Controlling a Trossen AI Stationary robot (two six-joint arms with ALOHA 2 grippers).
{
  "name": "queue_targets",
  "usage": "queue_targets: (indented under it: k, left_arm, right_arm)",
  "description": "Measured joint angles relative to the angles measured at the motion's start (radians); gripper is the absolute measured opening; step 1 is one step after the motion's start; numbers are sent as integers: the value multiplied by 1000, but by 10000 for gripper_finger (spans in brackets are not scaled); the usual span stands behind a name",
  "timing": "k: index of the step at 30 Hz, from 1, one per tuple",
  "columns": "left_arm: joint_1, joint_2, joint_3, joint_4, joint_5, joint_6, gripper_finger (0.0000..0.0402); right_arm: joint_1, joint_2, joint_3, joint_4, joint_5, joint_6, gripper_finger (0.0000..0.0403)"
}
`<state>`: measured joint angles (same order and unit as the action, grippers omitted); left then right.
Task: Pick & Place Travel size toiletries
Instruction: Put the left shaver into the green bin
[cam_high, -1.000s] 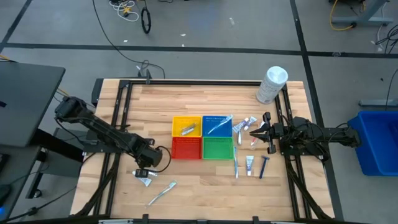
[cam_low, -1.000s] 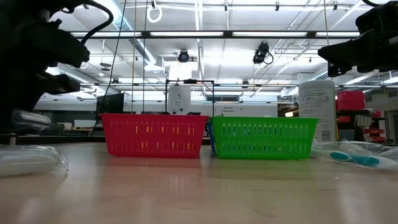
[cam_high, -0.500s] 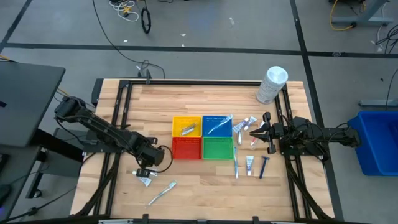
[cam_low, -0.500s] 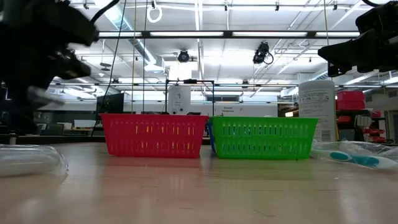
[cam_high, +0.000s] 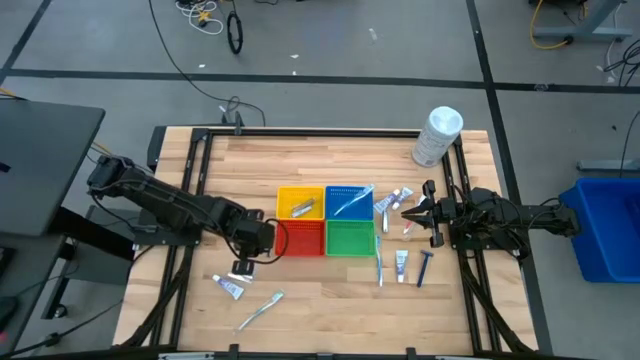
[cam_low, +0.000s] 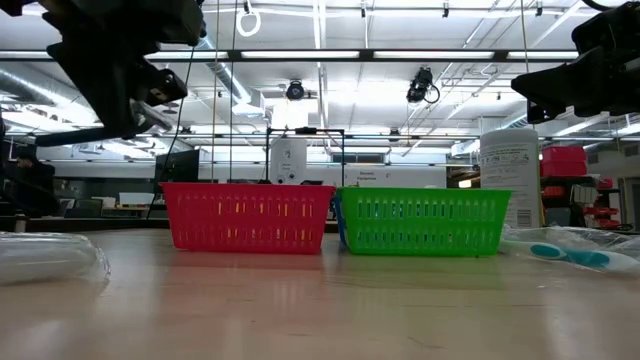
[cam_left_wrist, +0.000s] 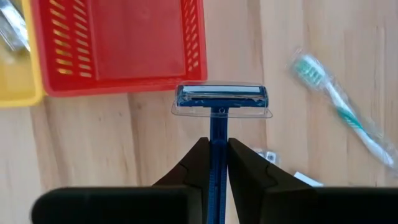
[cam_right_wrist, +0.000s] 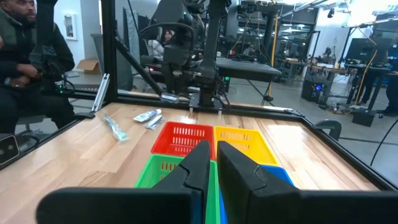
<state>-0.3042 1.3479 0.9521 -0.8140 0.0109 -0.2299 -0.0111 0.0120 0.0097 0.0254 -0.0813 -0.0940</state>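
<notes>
**Left arm carries a razor beside the red basket**

Left of centre in the high view, the left gripper (cam_high: 243, 268) hangs above the table by the red basket (cam_high: 299, 238), fingers clamped on the handle of a blue razor (cam_left_wrist: 220, 102), its capped head just short of the basket's rim. Below it lie a small tube (cam_high: 228, 288) and a wrapped toothbrush (cam_high: 260, 310). Centre frame, the yellow basket (cam_high: 300, 202), blue basket (cam_high: 349, 201) and green basket (cam_high: 349, 239). At right, more toiletries (cam_high: 401, 264) lie scattered. The right gripper (cam_high: 408, 212) hovers there, fingers closed on nothing.
</notes>
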Motion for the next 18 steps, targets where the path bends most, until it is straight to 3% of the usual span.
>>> queue_targets:
  k: [18]
  left_arm:
    - [150,0,1,323,-75,24,49]
  right_arm:
    - [0,0,0,0,0,0,41]
